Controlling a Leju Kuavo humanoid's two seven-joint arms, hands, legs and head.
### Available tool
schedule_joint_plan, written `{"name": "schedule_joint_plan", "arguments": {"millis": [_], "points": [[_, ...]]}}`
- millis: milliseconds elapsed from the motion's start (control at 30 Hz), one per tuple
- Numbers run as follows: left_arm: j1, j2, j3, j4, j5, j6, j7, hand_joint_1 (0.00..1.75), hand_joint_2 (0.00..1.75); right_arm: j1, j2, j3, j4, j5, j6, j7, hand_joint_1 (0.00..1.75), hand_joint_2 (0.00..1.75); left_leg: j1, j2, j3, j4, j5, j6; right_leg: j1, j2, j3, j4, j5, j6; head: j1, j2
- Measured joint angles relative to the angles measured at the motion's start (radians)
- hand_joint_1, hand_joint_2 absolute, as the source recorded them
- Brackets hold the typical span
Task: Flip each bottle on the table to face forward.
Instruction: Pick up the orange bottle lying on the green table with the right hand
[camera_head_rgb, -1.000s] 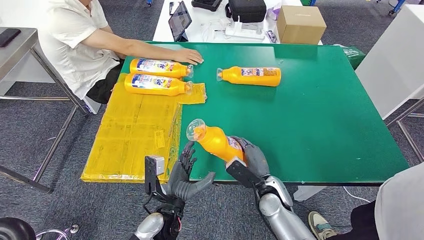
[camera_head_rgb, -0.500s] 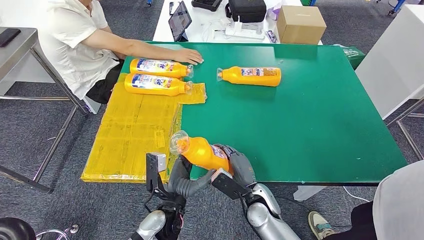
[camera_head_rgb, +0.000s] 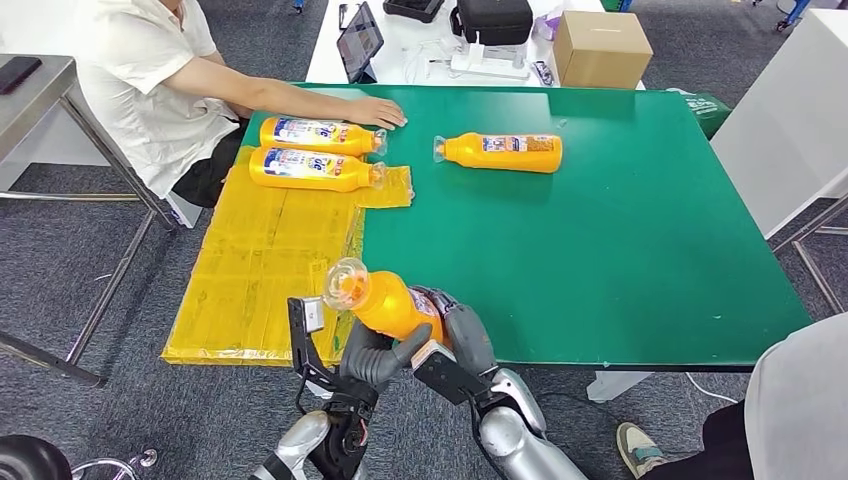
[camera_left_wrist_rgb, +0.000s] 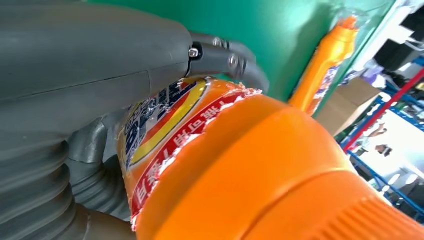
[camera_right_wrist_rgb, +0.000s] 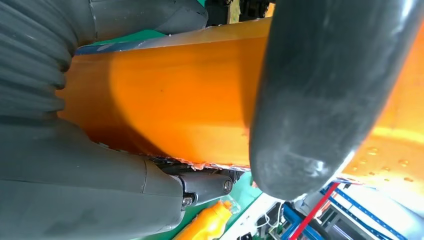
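Note:
An orange bottle (camera_head_rgb: 385, 300) with a clear cap is held in the air over the table's near edge, cap pointing up and to the left. My right hand (camera_head_rgb: 458, 338) grips its lower body from the right. My left hand (camera_head_rgb: 375, 358) holds it from below, fingers under its upper body. In the left wrist view the bottle (camera_left_wrist_rgb: 250, 165) lies in my left hand (camera_left_wrist_rgb: 100, 65), label showing. In the right wrist view my right hand (camera_right_wrist_rgb: 320, 90) wraps the orange body (camera_right_wrist_rgb: 175, 100). Two more bottles (camera_head_rgb: 315, 133) (camera_head_rgb: 310, 168) lie on the yellow mat (camera_head_rgb: 260, 270), and a third (camera_head_rgb: 500, 152) lies on the green table (camera_head_rgb: 620, 250).
A seated person at the far left rests a hand (camera_head_rgb: 375, 112) on the table by the upper bottle. Behind the table a white desk holds a cardboard box (camera_head_rgb: 600, 48), a tablet and a black case. Another person's leg and shoe (camera_head_rgb: 640, 450) are at the near right.
My right hand has carried the bottle left and toward the near edge. My left hand has stayed nearly in place and taken hold of it.

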Motion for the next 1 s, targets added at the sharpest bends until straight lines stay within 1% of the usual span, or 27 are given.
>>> {"name": "schedule_joint_plan", "arguments": {"millis": [33, 167, 267, 300, 367, 400, 433, 500, 600, 700, 900, 1000], "points": [[-0.001, -0.001, 0.0, -0.001, -0.004, 0.009, -0.013, 1.75, 1.75, -0.002, 0.0, 0.002, 0.0, -0.003, 0.002, 0.0, 1.75, 1.75, 0.0, 0.0, 0.0, 0.0, 0.0, 0.0, 0.0, 0.0, 0.0, 0.0, 0.0, 0.0, 0.0, 0.0], [-0.005, -0.006, -0.003, -0.008, -0.051, 0.063, -0.074, 1.75, 1.75, -0.007, 0.004, 0.013, 0.0, -0.009, 0.005, 0.003, 1.75, 1.75, 0.0, 0.0, 0.0, 0.0, 0.0, 0.0, 0.0, 0.0, 0.0, 0.0, 0.0, 0.0, 0.0, 0.0], [-0.007, -0.01, -0.004, -0.013, -0.074, 0.083, -0.098, 1.75, 1.75, -0.01, 0.01, 0.02, 0.0, -0.015, 0.006, 0.003, 1.42, 1.75, 0.0, 0.0, 0.0, 0.0, 0.0, 0.0, 0.0, 0.0, -0.001, 0.0, 0.0, 0.0, 0.0, 0.0], [-0.007, -0.011, -0.004, -0.015, -0.079, 0.087, -0.103, 1.75, 1.75, -0.012, 0.012, 0.022, 0.0, -0.018, 0.008, 0.004, 1.06, 1.75, 0.0, 0.0, 0.0, 0.0, 0.0, 0.0, 0.0, 0.0, -0.001, 0.0, 0.0, 0.0, 0.0, 0.0], [-0.008, -0.012, -0.004, -0.02, -0.085, 0.094, -0.113, 1.75, 1.75, -0.014, 0.015, 0.026, 0.0, -0.022, 0.009, 0.005, 0.4, 1.75, 0.0, 0.0, 0.0, 0.0, 0.0, 0.0, 0.0, 0.0, -0.001, 0.0, 0.0, 0.0, 0.0, 0.0], [-0.009, -0.013, -0.004, -0.023, -0.086, 0.096, -0.116, 1.75, 1.75, -0.015, 0.016, 0.028, 0.0, -0.022, 0.01, 0.005, 0.07, 1.31, 0.0, 0.0, 0.0, 0.0, 0.0, 0.0, 0.0, 0.0, -0.001, 0.0, 0.0, 0.0, 0.0, 0.0], [-0.01, -0.013, -0.003, -0.026, -0.088, 0.096, -0.119, 1.75, 1.75, -0.014, 0.017, 0.03, 0.0, -0.023, 0.011, 0.005, 0.0, 0.87, 0.0, 0.0, 0.0, 0.0, 0.0, 0.0, 0.0, 0.0, -0.001, 0.0, 0.0, 0.0, 0.0, 0.0], [-0.014, -0.013, -0.001, -0.033, -0.091, 0.096, -0.122, 1.75, 1.75, -0.011, 0.02, 0.034, 0.0, -0.032, 0.014, 0.006, 0.0, 0.0, 0.0, 0.0, 0.0, 0.0, 0.0, 0.0, 0.0, 0.0, -0.001, 0.0, 0.0, 0.0, 0.0, 0.0], [-0.017, -0.013, 0.004, -0.047, -0.088, 0.094, -0.121, 1.75, 1.75, -0.006, 0.024, 0.035, 0.0, -0.05, 0.016, 0.003, 0.0, 0.0, 0.0, 0.0, 0.0, 0.0, 0.0, 0.0, 0.0, 0.0, -0.001, 0.0, 0.0, 0.0, 0.0, 0.0], [-0.017, -0.011, 0.014, -0.064, -0.067, 0.085, -0.112, 1.75, 1.75, 0.001, 0.026, 0.033, 0.0, -0.056, -0.006, -0.01, 0.0, 0.0, 0.0, 0.0, -0.001, 0.0, 0.0, 0.0, 0.0, 0.0, -0.001, 0.0, 0.0, 0.0, 0.0, 0.0], [-0.009, -0.003, 0.051, -0.096, -0.029, 0.077, -0.092, 1.75, 1.75, 0.029, 0.036, 0.03, -0.005, -0.059, -0.105, -0.062, 0.0, 0.0, 0.0, 0.0, -0.001, 0.0, 0.0, 0.0, 0.0, 0.0, -0.001, 0.0, 0.0, 0.0, 0.0, 0.0], [-0.009, 0.013, 0.075, -0.099, -0.022, 0.076, -0.07, 1.75, 1.75, 0.05, 0.039, 0.017, -0.024, -0.064, -0.173, -0.093, 0.0, 0.0, 0.0, 0.0, -0.001, 0.0, 0.0, 0.0, 0.0, 0.0, -0.001, 0.0, 0.0, 0.0, 0.0, 0.0]]}}
